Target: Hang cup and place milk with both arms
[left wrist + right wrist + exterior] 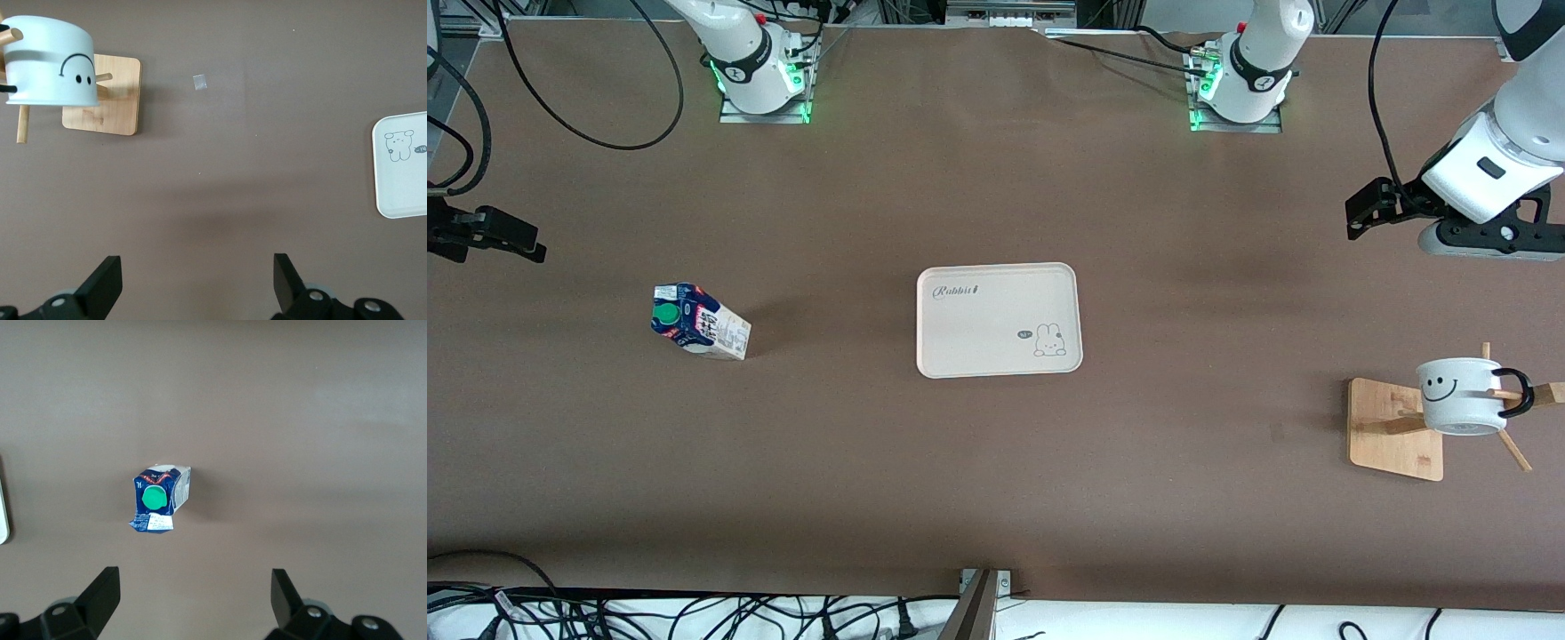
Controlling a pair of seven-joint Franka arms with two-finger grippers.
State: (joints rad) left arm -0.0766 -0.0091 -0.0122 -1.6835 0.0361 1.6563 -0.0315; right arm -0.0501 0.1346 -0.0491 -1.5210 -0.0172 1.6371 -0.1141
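Note:
The cup (1458,396) hangs by its black handle on a peg of a wooden rack (1392,436) at the left arm's end of the table. It also shows in the left wrist view (50,63). The milk (698,324) stands on the table toward the right arm's end, its green cap up, and also shows in the right wrist view (159,500). My left gripper (1369,209) is open and empty in the air, above bare table beside the rack (110,100). My right gripper (489,238) is open and empty over the table's edge, apart from the milk.
A white tray (996,320) with a rabbit drawing lies at the middle of the table, with nothing on it. Its edge shows in the left wrist view (403,167). A small pale tape mark (200,81) lies on the brown table beside the rack.

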